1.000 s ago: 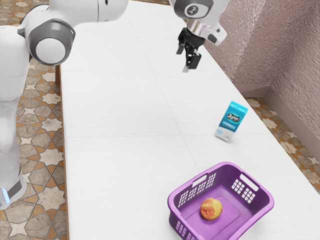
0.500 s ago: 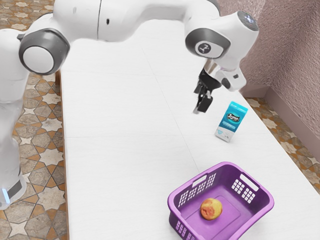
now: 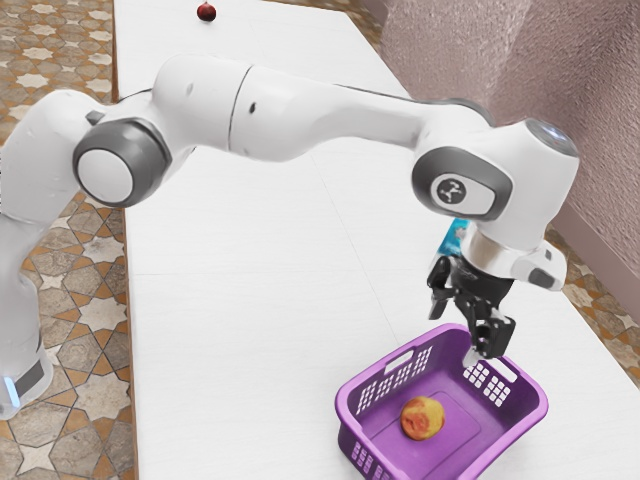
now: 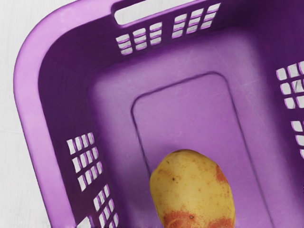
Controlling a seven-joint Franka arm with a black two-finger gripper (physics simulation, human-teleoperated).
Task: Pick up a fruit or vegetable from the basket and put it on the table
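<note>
Open gripper above the basket, one fruit or vegetable inside it, below the fingers.
The purple perforated plastic basket [image 4: 28,95] presents raised walls and a rounded rim beneath the fingers; bare basket floor separates the round, mottled yellow-and-red fruit or vegetable [image 3: 423,418] from the walls seen around it. Outside the rim, the white flat table [image 3: 230,350] offers open surface on the arm's side of the fingers. The black two-finger gripper [image 3: 460,335] points downward, its fingers spread apart and clear of the fruit or vegetable. Count: one basket; one fruit or vegetable in it; one blue carton [image 3: 454,237], partly hidden behind the hand; one small dark red round object [image 3: 206,12], well apart from the fingers, toward the table's far end.
</note>
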